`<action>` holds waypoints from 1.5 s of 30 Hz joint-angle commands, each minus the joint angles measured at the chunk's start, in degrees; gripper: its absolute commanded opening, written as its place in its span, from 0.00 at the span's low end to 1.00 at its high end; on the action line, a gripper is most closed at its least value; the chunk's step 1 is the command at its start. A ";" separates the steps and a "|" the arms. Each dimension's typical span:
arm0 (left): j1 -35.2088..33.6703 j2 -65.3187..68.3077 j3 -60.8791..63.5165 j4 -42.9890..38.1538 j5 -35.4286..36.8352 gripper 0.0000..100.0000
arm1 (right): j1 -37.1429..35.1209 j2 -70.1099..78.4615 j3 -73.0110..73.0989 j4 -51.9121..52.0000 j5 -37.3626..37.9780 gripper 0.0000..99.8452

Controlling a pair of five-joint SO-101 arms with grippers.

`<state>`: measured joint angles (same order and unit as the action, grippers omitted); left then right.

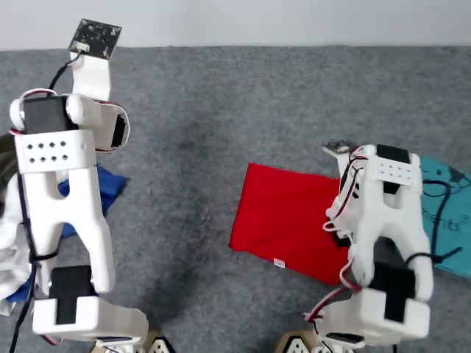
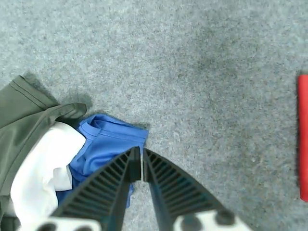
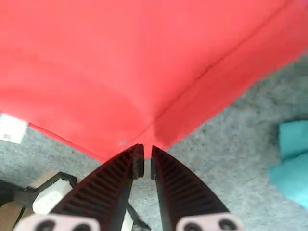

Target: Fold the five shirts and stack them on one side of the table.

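Observation:
A folded red shirt (image 1: 283, 217) lies on the grey table (image 1: 221, 103) right of centre. My right arm (image 1: 386, 220) stands over its right edge. In the right wrist view my right gripper (image 3: 145, 161) is just above an edge of the red shirt (image 3: 134, 62), not holding it. A teal shirt (image 1: 450, 220) lies at the far right. At the left edge, a blue shirt (image 2: 108, 142), a white shirt (image 2: 43, 163) and a dark green shirt (image 2: 24, 113) lie in a heap. My left gripper (image 2: 141, 166) hangs shut and empty over the blue shirt's edge.
Bare grey carpet (image 2: 192, 62) stretches between the heap and the red shirt's edge (image 2: 303, 139). The teal shirt (image 3: 293, 159) lies close beside the red one. The arm bases (image 1: 88, 316) stand at the near table edge.

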<state>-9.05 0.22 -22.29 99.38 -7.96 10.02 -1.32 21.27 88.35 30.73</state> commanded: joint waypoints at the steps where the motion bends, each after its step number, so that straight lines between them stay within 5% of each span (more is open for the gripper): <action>1: -0.44 -3.69 -0.40 1.05 0.53 0.02 | -3.56 -6.99 -0.97 0.31 0.09 0.04; 4: -0.44 -4.57 -0.40 1.14 0.53 0.02 | -4.18 -8.40 -0.88 -2.95 -5.54 0.06; 10: -0.44 -6.24 1.45 1.14 0.26 0.02 | -3.56 -6.37 -0.18 -7.87 -19.34 0.32; 21: -0.44 -12.22 11.21 1.14 0.18 0.02 | -4.09 10.42 -0.35 -18.33 -26.99 0.32; 24: -0.44 -12.75 12.18 1.14 0.18 0.02 | -4.97 15.16 -1.49 -18.24 -26.46 0.24; 29: -0.44 -12.75 12.35 1.14 0.18 0.02 | -4.44 19.12 -4.22 -16.84 -20.22 0.00; 36: -0.44 -12.31 12.35 1.14 0.18 0.02 | 0.04 17.01 -12.48 -14.02 -10.02 0.01; 45: -0.44 -12.66 12.44 1.14 0.18 0.02 | -3.30 24.57 -33.76 -14.64 23.56 0.01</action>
<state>-9.05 -10.15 -9.80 99.47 -7.96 8.79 22.15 -3.78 74.02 44.97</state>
